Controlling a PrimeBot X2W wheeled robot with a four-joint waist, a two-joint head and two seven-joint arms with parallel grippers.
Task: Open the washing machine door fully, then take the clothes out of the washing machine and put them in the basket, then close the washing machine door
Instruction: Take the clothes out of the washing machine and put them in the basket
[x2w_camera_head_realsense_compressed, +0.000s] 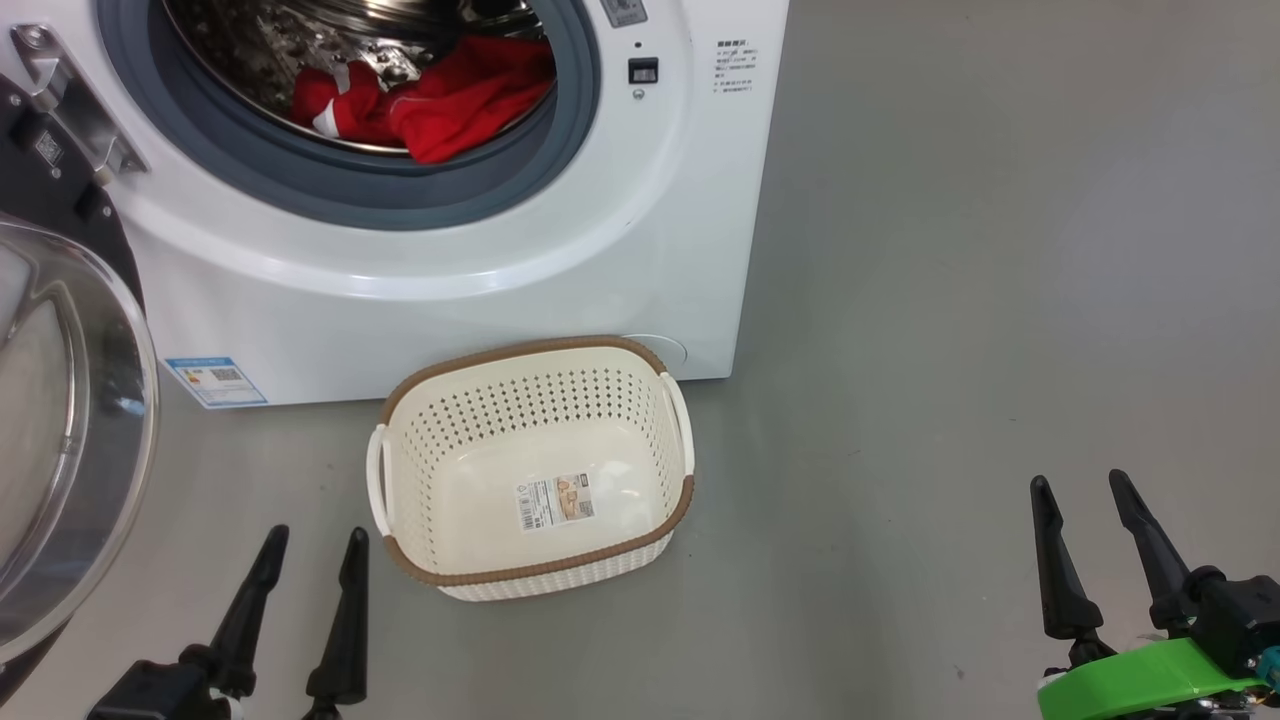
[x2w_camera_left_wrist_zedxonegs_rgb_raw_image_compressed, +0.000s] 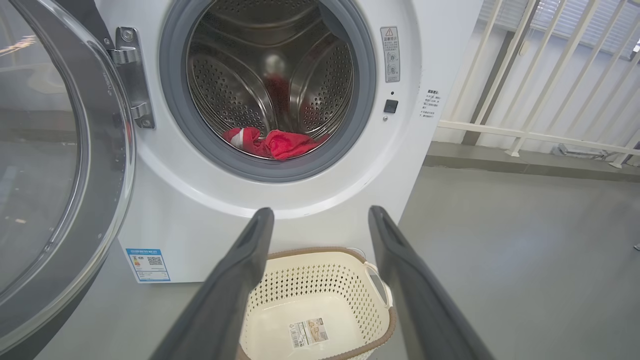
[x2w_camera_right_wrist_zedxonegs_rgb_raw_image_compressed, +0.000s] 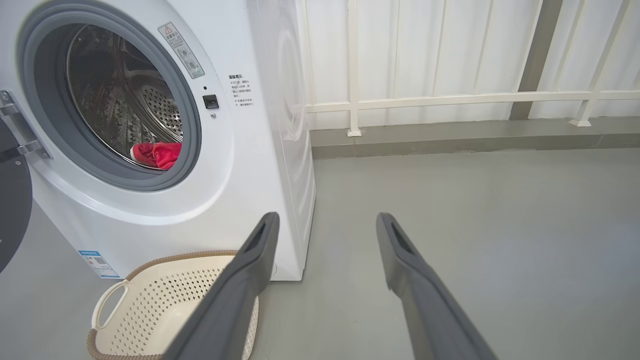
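Head view: with the washing machine door (x2w_camera_head_realsense_compressed: 60, 400) opened, the clothes (x2w_camera_head_realsense_compressed: 450, 100) are seen inside the washing machine (x2w_camera_head_realsense_compressed: 640, 250), the basket (x2w_camera_head_realsense_compressed: 520, 400) set before it. Left gripper (x2w_camera_head_realsense_compressed: 318, 533) and right gripper (x2w_camera_head_realsense_compressed: 1079, 479) are spread wide, empty. Reaching in is judged next.

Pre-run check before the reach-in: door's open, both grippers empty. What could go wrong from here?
The clothes lie behind the gasket lip; a reach may snag the rubber or grab only part, dropping them short of the basket.
The door hangs open beside the left gripper; that arm's swing could hit it.
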